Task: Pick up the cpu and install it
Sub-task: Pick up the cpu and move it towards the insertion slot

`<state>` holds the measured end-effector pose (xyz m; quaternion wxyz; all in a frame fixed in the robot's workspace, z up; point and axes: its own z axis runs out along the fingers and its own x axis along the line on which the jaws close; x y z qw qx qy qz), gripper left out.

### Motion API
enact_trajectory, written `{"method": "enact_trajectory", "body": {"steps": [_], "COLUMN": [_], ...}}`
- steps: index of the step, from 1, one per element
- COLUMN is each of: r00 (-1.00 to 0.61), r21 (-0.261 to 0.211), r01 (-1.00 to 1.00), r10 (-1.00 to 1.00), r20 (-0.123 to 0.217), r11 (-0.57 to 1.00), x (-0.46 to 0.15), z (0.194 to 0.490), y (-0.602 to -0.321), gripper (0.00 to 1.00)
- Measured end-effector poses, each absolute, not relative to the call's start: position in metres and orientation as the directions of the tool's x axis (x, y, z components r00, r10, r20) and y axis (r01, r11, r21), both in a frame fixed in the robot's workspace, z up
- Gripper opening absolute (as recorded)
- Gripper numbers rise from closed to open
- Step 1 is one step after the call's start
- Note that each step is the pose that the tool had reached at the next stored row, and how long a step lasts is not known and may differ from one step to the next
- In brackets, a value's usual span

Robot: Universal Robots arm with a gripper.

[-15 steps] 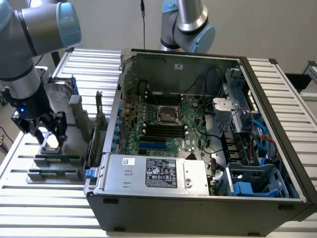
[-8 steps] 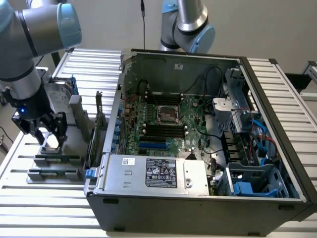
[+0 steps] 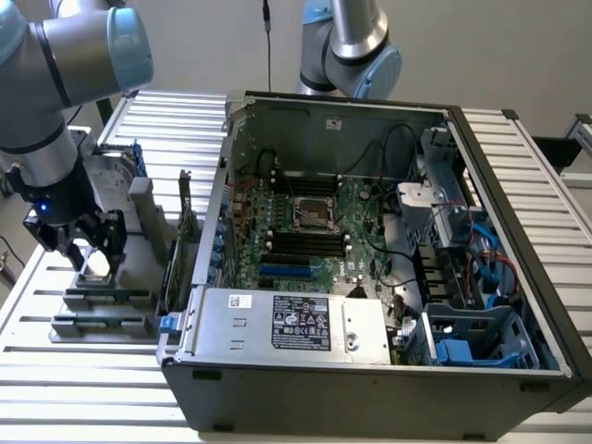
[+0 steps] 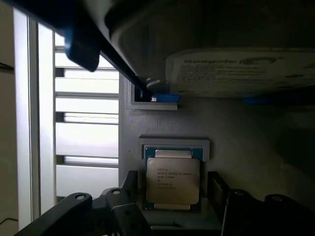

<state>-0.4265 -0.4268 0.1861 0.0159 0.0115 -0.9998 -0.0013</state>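
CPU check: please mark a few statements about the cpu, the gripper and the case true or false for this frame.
1. The cpu lies in a grey holder, outside the computer case. True.
2. The gripper holds the cpu in the air. False: the cpu rests in the holder, and the fingers stand on either side, apart from it.
3. The motherboard socket has the cpu in it. False: the cpu is in the holder, at the exterior view's left.
4. A hard drive sits near the cpu. True.

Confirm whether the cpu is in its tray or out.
In: the cpu lies flat, recessed in the grey tray, with the open gripper straddling it, not lifted.
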Motion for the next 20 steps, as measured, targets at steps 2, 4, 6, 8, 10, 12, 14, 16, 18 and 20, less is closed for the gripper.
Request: {"method": "enact_trajectory", "body": {"steps": [2, 4, 6, 8, 10, 12, 14, 16, 18, 20], "r00": [-0.999, -0.999, -0.999, -0.999, -0.999, -0.999, -0.999, -0.999, -0.999, -0.999], "r21": [0.003, 0.003, 0.003, 0.003, 0.003, 0.003, 0.003, 0.003, 0.003, 0.003], "r01": [-0.023, -0.023, -0.023, -0.023, -0.023, -0.023, -0.023, -0.023, -0.023, -0.023], "r10": [-0.023, -0.023, -0.023, -0.023, -0.023, -0.023, -0.023, -0.023, -0.023, -0.023], "r20": [0.031, 0.031, 0.03, 0.029, 0.029, 0.029, 0.029, 0.029, 0.029, 0.029], "r11": [1.0, 1.0, 1.0, 1.0, 1.0, 1.0, 1.0, 1.0, 1.0, 1.0], "x": [-0.4264, -0.4263, -0.4262, -0.4262, -0.4261, -0.4261, -0.426, -0.426, -0.4259, -0.4259], "z": [0.186, 0.1857, 0.1856, 0.1855, 0.1854, 0.1853, 0.1853, 0.1853, 0.1853, 0.1852], "y": [-0.4268, -0.4268, -0.4268, -0.4268, -0.4268, -0.4268, -0.4268, -0.4268, -0.4268, -0.4268], "gripper": [0.68, 0.68, 0.68, 0.68, 0.68, 0.59, 0.59, 0.55, 0.55, 0.55]}}
